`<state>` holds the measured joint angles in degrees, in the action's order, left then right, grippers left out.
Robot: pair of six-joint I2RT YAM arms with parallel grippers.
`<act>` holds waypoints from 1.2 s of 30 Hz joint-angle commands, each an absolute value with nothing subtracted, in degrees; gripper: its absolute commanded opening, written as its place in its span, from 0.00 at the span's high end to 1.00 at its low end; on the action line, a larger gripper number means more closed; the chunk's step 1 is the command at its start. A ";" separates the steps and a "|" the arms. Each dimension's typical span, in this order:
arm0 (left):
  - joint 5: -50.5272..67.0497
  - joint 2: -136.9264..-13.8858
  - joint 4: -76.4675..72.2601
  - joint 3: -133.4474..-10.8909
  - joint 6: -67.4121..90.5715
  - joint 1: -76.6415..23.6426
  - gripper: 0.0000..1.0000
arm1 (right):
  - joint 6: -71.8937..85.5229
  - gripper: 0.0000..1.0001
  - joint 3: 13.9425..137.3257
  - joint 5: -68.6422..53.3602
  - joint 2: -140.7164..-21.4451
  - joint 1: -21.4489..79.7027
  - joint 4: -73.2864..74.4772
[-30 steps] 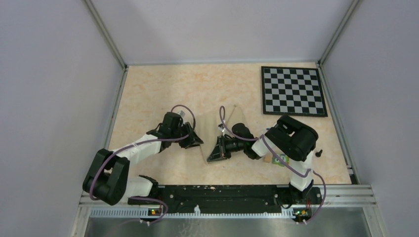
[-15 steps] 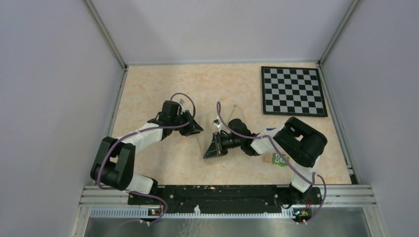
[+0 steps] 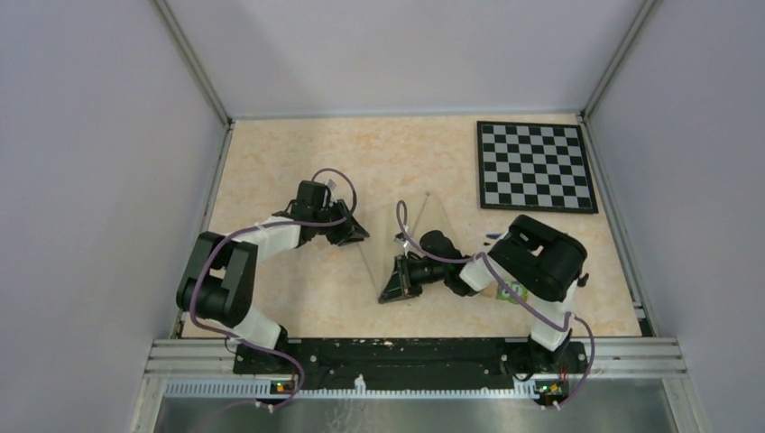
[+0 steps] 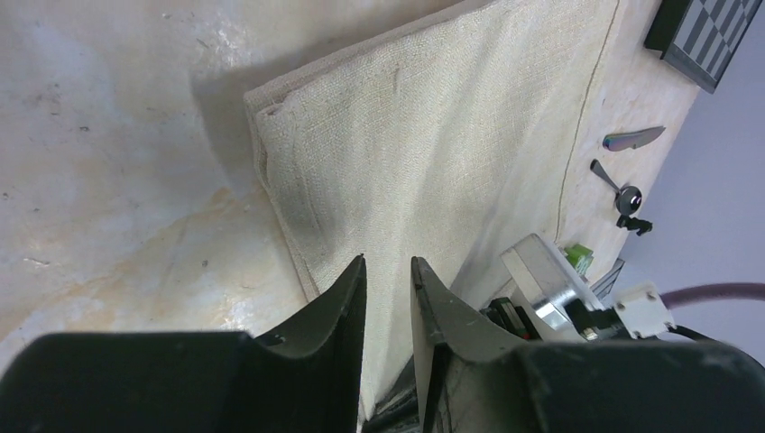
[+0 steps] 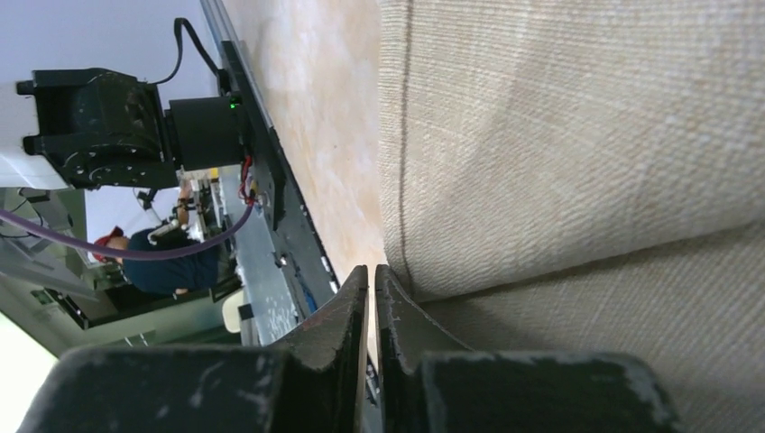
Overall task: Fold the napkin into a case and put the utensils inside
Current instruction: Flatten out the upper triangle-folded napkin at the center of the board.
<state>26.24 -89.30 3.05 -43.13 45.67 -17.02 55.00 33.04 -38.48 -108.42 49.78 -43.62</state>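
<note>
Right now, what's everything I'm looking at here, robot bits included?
napkin: one, beige-cream, mid-table between the two hands.
utensils: two visible, dark, one purple-tinted, on the table right of the napkin.
chessboard: one, black-and-white, far right corner.
green block: one, green with white dots, beside the right arm.
table: one, speckled tan.
left hand: one, black, part open over the napkin's left side.
right hand: one, black, at its near edge.

A robotics lab: bench (image 3: 289,153) boxed by grey panels (image 3: 99,162), aluminium rails (image 3: 622,354), a chessboard (image 3: 536,166)
</note>
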 commanded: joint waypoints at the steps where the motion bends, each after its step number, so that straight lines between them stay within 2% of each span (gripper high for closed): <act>1: 27.64 -90.76 0.40 -45.69 44.50 -16.62 0.71 | 53.14 0.88 35.63 -37.65 -101.71 50.28 -40.02; 5: 27.57 -93.18 0.43 -47.21 43.69 -16.08 0.71 | 48.29 0.77 40.20 -35.55 -99.16 50.10 -31.26; 16: 25.88 -101.81 0.48 -50.06 40.19 -15.64 0.72 | 47.82 0.80 35.99 -31.57 -109.85 53.09 -37.38; 20: 25.36 -103.91 2.58 -52.27 37.75 -15.66 0.72 | 42.79 0.78 38.49 -29.68 -106.73 53.09 -29.56; 24: 26.36 -102.75 4.50 -53.51 36.64 -15.73 0.71 | 37.42 0.70 41.82 -26.98 -100.82 53.13 -19.98; 30: 24.37 -95.95 12.86 -57.01 34.35 -15.73 0.55 | 28.62 0.57 46.16 -22.75 -95.04 53.20 -6.45; 36: 20.05 -88.14 19.94 -58.51 33.97 -15.65 0.25 | 23.65 0.47 47.29 -17.72 -89.39 53.17 1.82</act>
